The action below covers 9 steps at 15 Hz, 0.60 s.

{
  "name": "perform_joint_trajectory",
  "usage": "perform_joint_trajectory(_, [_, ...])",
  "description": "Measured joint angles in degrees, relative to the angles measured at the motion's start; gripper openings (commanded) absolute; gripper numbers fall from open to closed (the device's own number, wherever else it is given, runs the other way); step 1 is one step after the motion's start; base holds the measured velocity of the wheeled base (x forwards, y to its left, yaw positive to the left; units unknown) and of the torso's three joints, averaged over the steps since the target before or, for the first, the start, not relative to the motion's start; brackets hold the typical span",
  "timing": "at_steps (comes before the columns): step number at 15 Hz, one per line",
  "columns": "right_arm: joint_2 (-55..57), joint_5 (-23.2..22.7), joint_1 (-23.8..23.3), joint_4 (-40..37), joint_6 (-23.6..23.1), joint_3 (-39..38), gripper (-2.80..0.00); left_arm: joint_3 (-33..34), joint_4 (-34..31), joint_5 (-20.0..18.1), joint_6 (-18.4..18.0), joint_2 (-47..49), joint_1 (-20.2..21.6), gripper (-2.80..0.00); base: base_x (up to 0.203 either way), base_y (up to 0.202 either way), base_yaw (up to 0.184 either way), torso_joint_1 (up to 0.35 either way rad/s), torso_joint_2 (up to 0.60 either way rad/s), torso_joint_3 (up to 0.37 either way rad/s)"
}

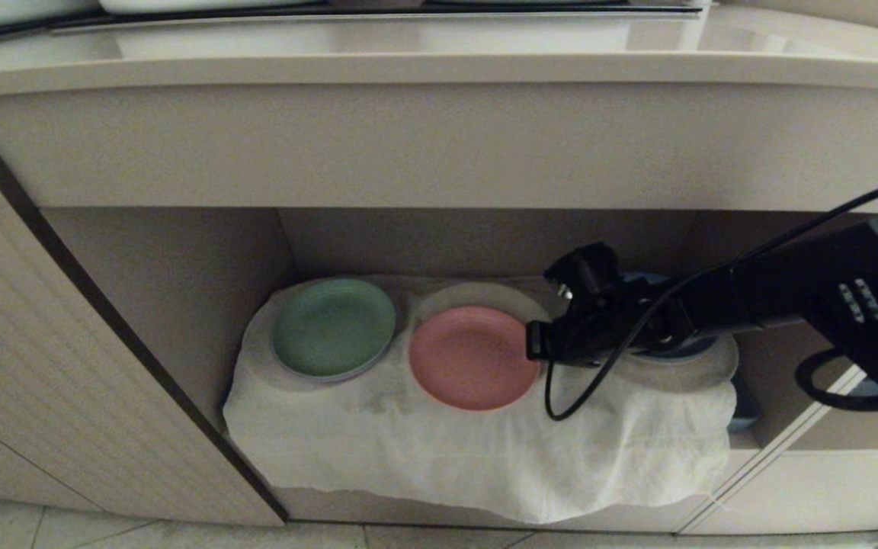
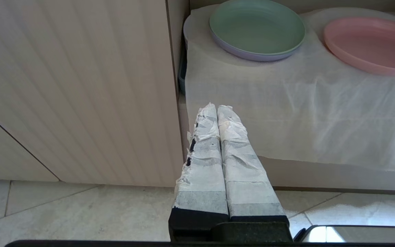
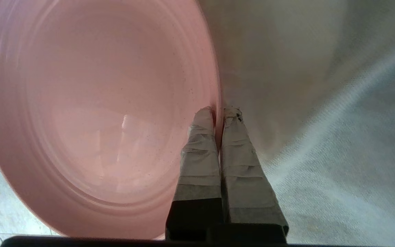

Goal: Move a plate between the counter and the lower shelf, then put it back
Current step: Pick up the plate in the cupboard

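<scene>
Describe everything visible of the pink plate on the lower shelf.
The pink plate is round, shallow and matte salmon, with a low rim and faint concentric rings inside. It is empty and lies on the white cloth, between the green plate and the right claw, which is shut on its rim.

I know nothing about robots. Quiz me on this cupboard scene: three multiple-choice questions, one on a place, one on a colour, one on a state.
1. Where is the pink plate?
A. on the worktop
B. on the cloth in the lower shelf
C. on the floor

2. What colour is the plate to its left in the head view?
A. green
B. yellow
C. white

3. How is the right pincer?
A. wide open, away from the plate
B. out of view
C. shut on the pink plate's rim

Answers:
1 B, it rests on the cloth.
2 A, it is green.
3 C, its fingers pinch the rim.
</scene>
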State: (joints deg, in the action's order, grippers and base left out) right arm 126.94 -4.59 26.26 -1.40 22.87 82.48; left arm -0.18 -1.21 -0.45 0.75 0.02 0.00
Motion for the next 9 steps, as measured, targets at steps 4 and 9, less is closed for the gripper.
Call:
perform_joint_trajectory(4, [-1.71, 0.07, -0.56, 0.04, 0.11, -2.83, -2.80, 0.00, -0.02, 0.01, -0.01, 0.00, 0.00, -2.80, 0.000, 0.000, 0.000, 0.000, 0.00, 0.000])
perform_joint_trajectory(9, [-4.83, -0.01, -1.62, -0.16, 0.00, -6.75, -2.80, 0.00, -0.02, 0.01, 0.02, 0.00, 0.00, -2.80, 0.000, 0.000, 0.000, 0.000, 0.00, 0.000])
